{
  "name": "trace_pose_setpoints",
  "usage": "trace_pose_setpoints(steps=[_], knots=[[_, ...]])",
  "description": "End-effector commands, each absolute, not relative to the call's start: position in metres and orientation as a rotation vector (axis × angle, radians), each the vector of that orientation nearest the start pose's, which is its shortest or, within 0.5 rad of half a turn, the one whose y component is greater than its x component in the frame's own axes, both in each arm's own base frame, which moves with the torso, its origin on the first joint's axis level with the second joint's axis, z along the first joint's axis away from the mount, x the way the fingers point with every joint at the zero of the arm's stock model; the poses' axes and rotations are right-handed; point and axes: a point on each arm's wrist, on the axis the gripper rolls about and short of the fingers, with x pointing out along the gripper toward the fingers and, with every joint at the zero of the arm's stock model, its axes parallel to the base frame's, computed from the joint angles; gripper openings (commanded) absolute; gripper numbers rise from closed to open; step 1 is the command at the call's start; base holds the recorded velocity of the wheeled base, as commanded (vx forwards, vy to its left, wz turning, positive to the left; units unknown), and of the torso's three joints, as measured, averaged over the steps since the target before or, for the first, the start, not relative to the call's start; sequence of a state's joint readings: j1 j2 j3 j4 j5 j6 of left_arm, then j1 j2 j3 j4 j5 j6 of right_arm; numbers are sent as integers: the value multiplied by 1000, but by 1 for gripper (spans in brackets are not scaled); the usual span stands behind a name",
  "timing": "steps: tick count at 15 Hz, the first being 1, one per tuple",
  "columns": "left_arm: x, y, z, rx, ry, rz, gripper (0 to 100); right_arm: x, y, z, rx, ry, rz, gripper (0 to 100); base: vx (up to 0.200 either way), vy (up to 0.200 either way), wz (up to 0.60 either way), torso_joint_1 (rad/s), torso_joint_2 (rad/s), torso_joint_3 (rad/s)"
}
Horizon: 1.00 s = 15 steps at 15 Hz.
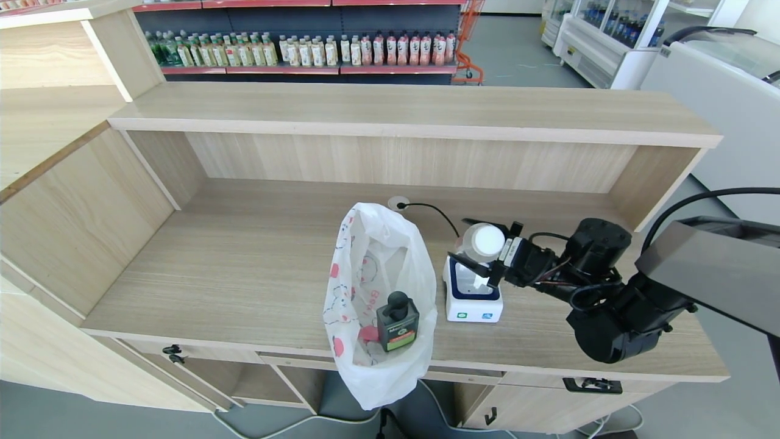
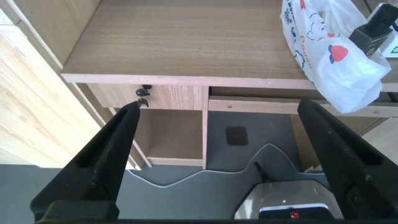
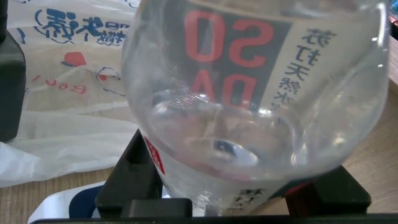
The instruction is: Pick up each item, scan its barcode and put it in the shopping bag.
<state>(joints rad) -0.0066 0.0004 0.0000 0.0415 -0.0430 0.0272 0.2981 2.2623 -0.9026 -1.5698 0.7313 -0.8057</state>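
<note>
Clear bottle is sitting clamped in right tool, centre-right of frame over scanner; probably smooth, slippery, best gripped mid-body. Left tool is hanging apart.

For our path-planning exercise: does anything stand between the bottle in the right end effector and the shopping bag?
Nothing visible does. The right end effector holds the clear bottle above the scanner, and the shopping bag lies open just beside it, a dark pump bottle already inside.
</note>
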Motion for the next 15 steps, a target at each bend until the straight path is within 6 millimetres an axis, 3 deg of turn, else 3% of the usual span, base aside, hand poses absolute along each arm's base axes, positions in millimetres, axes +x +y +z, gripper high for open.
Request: trace_pose_setpoints(steps=[1,12,14,15], knots=[[-23,-1,71,27,41,-50,100,375,131,96,-777,-618,885,0,0,0,0,0,0,0],[-23,-1,71,27,41,-50,100,378,130,89,-785,-608,886,0,0,0,0,0,0,0],[-23,-1,71,27,41,-50,100,377,130,93,-784,-616,879,0,0,0,0,0,0,0],[-23,-1,71,28,41,-50,100,375,129,105,-775,-637,870,0,0,0,0,0,0,0]])
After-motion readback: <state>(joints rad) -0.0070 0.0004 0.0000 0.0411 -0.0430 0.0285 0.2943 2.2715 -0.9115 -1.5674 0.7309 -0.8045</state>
